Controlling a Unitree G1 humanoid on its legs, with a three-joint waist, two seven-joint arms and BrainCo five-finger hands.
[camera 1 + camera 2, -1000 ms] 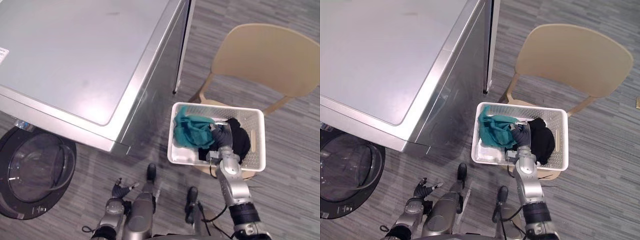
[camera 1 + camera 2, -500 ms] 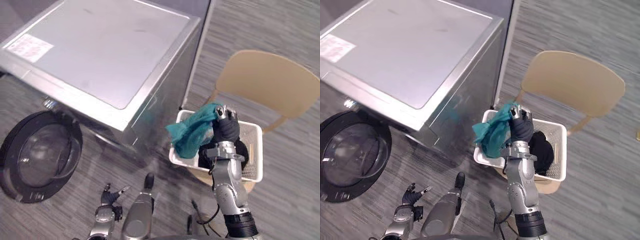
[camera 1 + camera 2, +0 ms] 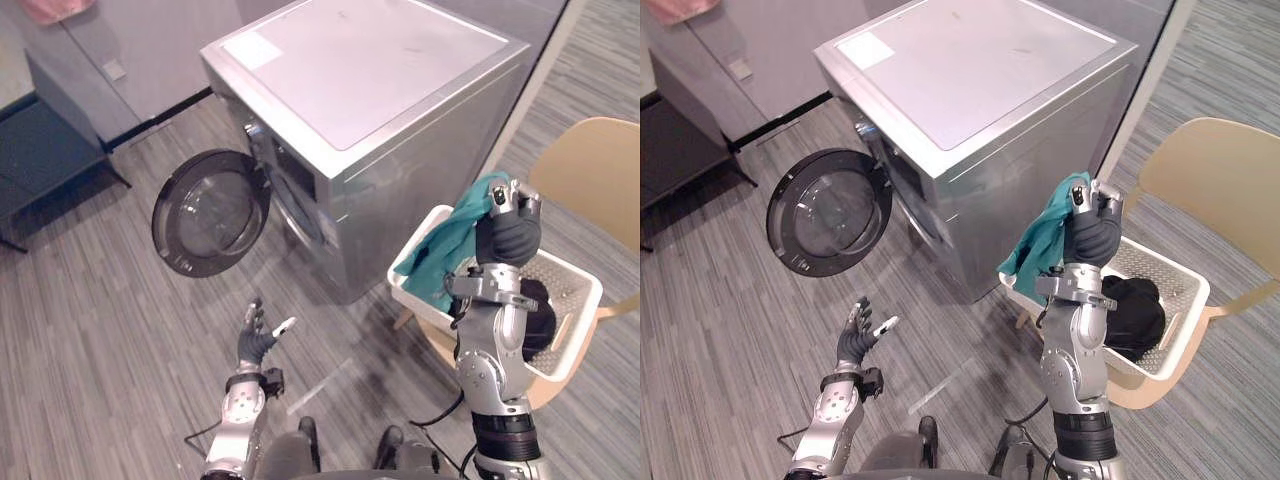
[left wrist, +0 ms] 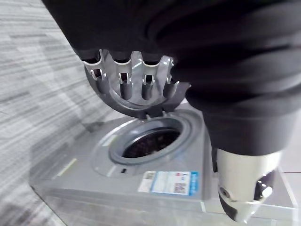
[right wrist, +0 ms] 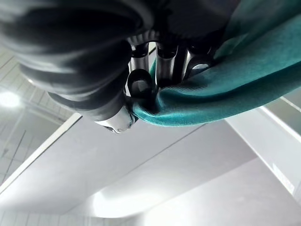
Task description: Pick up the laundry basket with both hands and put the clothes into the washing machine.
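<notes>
A teal garment is held up in the right hand, which is raised above the laundry basket. The cloth is soft and crumpled, with a folded hem seen in the right wrist view. It is pinched at its top between the curled fingers and the thumb, and it hangs loose below them. Its lower end is draped down toward the basket corner nearest the washing machine; whether it touches the rim there cannot be told.

The basket is white, rectangular and perforated, and it is set on the seat of a pale wooden chair. A black garment is seen bunched inside the basket, toward the side away from the machine.

The washing machine, a silver front-loader with a flat top, stands just beside the chair and basket, on the robot's left of them. Its round dark door is swung wide open to the side. The drum opening is seen in the left wrist view, ringed in grey.

The left hand is held low over the grey striped floor, well apart from the basket and in front of the machine. Its fingers are straight and spread, and nothing is held in them.
</notes>
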